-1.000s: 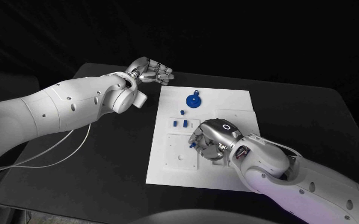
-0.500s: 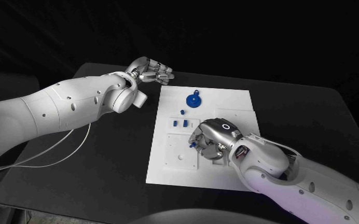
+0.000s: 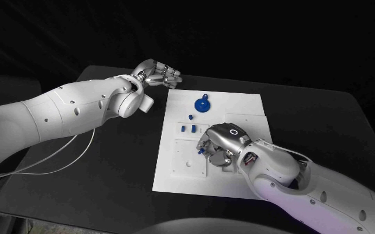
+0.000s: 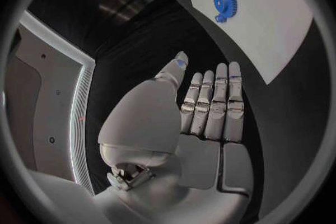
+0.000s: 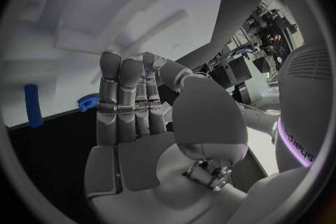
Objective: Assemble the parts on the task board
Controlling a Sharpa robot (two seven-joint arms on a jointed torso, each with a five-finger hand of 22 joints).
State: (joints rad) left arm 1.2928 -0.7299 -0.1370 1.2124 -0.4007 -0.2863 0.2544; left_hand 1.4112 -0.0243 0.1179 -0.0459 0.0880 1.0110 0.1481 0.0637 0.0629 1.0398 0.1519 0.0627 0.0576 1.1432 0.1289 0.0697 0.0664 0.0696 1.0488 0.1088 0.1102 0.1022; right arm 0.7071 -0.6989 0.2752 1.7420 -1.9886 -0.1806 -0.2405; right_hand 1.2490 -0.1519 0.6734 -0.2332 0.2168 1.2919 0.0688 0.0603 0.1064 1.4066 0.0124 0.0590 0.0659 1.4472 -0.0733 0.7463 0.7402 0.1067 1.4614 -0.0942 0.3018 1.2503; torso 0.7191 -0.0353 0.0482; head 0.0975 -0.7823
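Observation:
The white task board (image 3: 234,104) lies mid-table. At its far end sits a blue gear (image 3: 201,104), which the left wrist view (image 4: 225,0) also catches. Small blue pegs (image 3: 186,128) stand nearer the middle; one peg (image 5: 30,105) appears in the right wrist view. My right hand (image 3: 222,144) hovers low over the board's middle. Its thumb and a finger pinch a small blue part (image 3: 201,149), seen as a blue speck (image 5: 148,71) at the thumb tip. My left hand (image 3: 160,74) hangs off the board's far left corner, fingers straight (image 4: 210,106), holding nothing.
A raised white square (image 3: 190,161) with holes sits on the board's near left, just beside my right hand. A white cable (image 3: 70,153) trails over the black table under my left arm. The table's right side (image 3: 320,120) is bare.
My right hand has stayed still over the board with the small blue part still in its fingers. The left hand has not moved.

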